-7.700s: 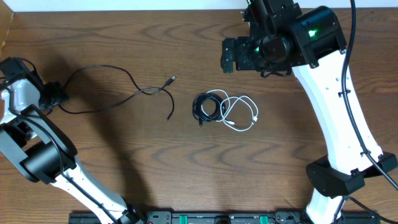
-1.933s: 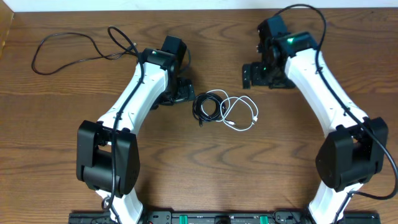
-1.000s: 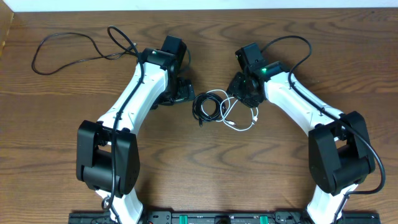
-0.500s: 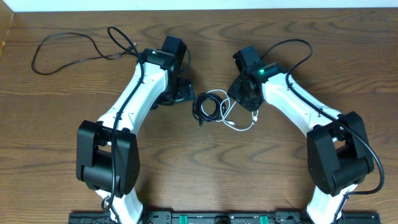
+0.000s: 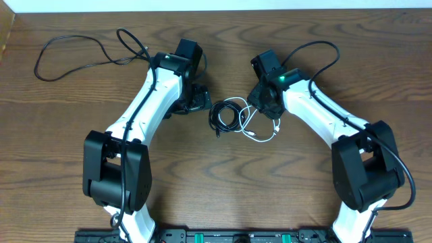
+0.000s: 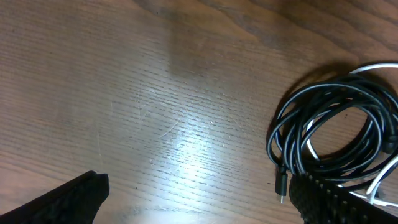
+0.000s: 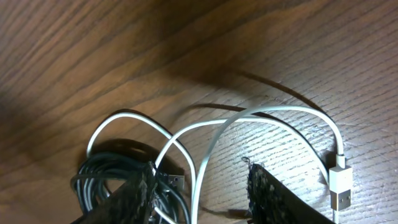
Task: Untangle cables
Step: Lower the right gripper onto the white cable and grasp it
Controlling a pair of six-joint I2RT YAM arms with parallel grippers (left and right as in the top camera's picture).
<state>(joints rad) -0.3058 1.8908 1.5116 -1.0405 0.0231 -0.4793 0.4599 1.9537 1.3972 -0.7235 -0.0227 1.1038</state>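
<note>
While the right gripper (image 7: 202,193) straddles the white cable (image 7: 273,112) half open, the left gripper (image 6: 199,190) gapes wide beside the black coil (image 6: 280,124). Neither holds anything.

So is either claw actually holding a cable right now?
No, nothing held. The left gripper is open; the right gripper straddles the white cable without pinching.

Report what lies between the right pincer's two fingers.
Strands of the white cable run between the fingers of the right pincer, with the black coil beside one finger. The right wrist view shows it.
</note>
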